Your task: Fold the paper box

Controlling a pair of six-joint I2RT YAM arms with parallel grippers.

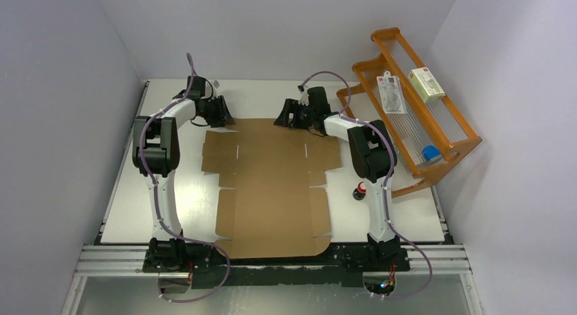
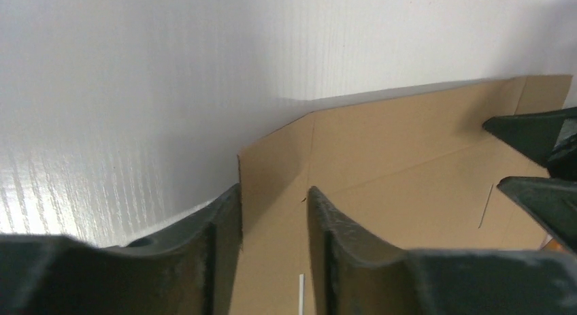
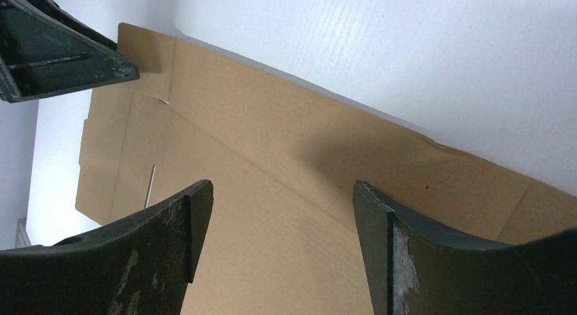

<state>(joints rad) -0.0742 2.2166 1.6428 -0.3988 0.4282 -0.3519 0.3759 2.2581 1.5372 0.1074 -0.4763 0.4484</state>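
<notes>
The paper box (image 1: pixel 272 186) is a flat brown cardboard sheet with flaps and slits, lying unfolded on the white table. My left gripper (image 1: pixel 223 119) is at the sheet's far left corner. In the left wrist view its jaws (image 2: pixel 275 189) stand partly apart over the cardboard (image 2: pixel 408 158), the left finger (image 2: pixel 218 240) along the sheet's side edge, with nothing pinched. My right gripper (image 1: pixel 286 119) is at the far edge, right of centre. Its jaws (image 3: pixel 282 184) are wide apart over the cardboard (image 3: pixel 272 145) and hold nothing. Its fingers (image 2: pixel 537 141) also show in the left wrist view.
A wooden rack (image 1: pixel 449 135) stands at the right with a white-and-green carton (image 1: pixel 426 84), a clear packet (image 1: pixel 391 92) and a small blue item (image 1: pixel 430 153). A small red-and-black object (image 1: pixel 359 191) sits beside the right arm. Walls close in on the table's left, back and right.
</notes>
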